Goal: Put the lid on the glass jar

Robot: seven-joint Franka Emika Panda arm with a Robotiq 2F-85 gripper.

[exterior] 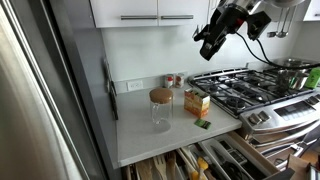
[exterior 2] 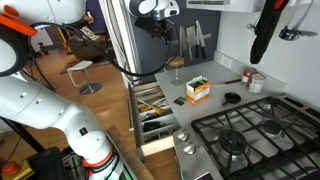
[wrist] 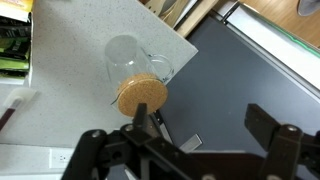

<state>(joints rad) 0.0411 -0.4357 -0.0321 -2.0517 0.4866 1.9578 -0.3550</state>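
Wrist view: the gripper (wrist: 200, 135) comes in from the bottom edge, and its two black fingers (wrist: 266, 128) point towards the jar.
Jaws: spread wide with nothing between them; they touch neither lid nor jar.
Lid: the round, cork-brown lid (wrist: 141, 96) lies flat on the mouth of the glass jar (wrist: 130, 62). In an exterior view it sits level on top of the jar and covers the opening (exterior: 160, 96).
Jar: it stands upright on the pale countertop (exterior: 138, 142), about midway between the back edge at the wall and the front edge. It is nearer the refrigerator-side edge than the stove-side edge.
Gripper position: in both exterior views it hangs high above the countertop, well apart from the jar; in one it is close to the upper cabinets (exterior: 208, 48).
Box: a yellow-orange box (exterior: 197, 103) stands near the jar, towards the stove-side edge of the countertop.
Food cans: small red-labelled food cans (exterior: 172, 81) stand at the back edge, against the wall.
Small item: a flat dark-green piece (exterior: 203, 124) lies near the front edge, in front of the box.
Stove: the gas stove (exterior: 250, 88) adjoins the countertop on the box's side.
Drawer: an open drawer (exterior: 205, 160) juts out under the front edge.
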